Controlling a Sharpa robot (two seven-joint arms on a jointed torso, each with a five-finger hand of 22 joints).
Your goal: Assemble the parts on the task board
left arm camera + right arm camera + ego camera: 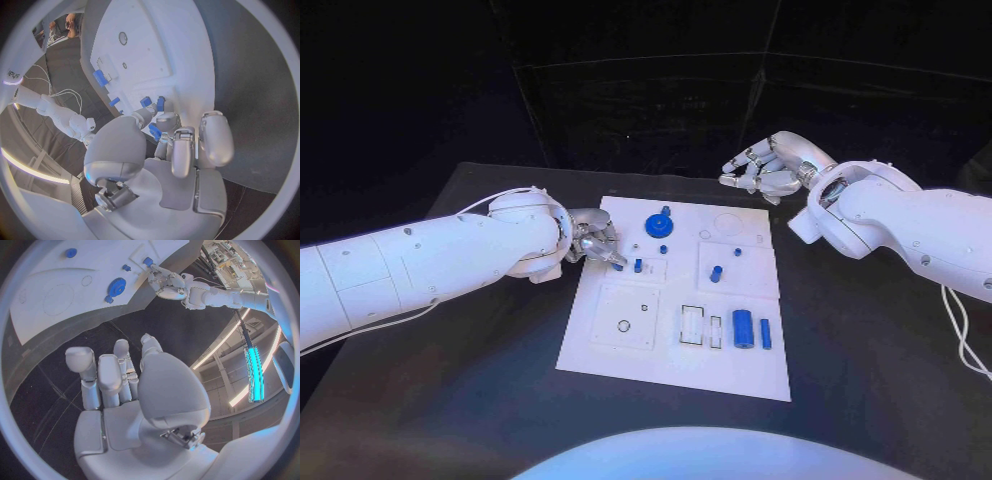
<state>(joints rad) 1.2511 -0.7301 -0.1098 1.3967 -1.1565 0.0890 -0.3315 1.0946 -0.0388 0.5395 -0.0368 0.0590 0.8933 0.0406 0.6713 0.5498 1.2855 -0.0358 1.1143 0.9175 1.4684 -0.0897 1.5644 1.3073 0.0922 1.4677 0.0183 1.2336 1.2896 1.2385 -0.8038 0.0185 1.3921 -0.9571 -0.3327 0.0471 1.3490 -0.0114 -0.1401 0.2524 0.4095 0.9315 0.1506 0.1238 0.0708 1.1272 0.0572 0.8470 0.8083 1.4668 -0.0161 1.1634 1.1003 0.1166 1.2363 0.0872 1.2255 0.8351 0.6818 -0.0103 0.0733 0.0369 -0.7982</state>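
The white task board (pixel 678 340) lies in the middle of the black table. My left hand (pixel 593 243) is at the board's left edge and pinches a small blue part (pixel 154 131) between thumb and finger, low over the board. Two small blue pegs (pixel 160 103) stand just ahead of its fingertips. A blue gear (pixel 658 226) sits near the far edge, another peg (pixel 715 272) stands mid-board, and a blue cylinder (pixel 743 326) and a thin blue bar (pixel 764 333) lie at the near right. My right hand (pixel 764 168) hovers beyond the board's far right corner, fingers apart, holding nothing.
Outlined recesses (pixel 694 324) and a small round hole (pixel 623 325) mark the board's near half. Bare black table (pixel 877 340) lies to the board's right and left. A dark wall stands behind the table's far edge.
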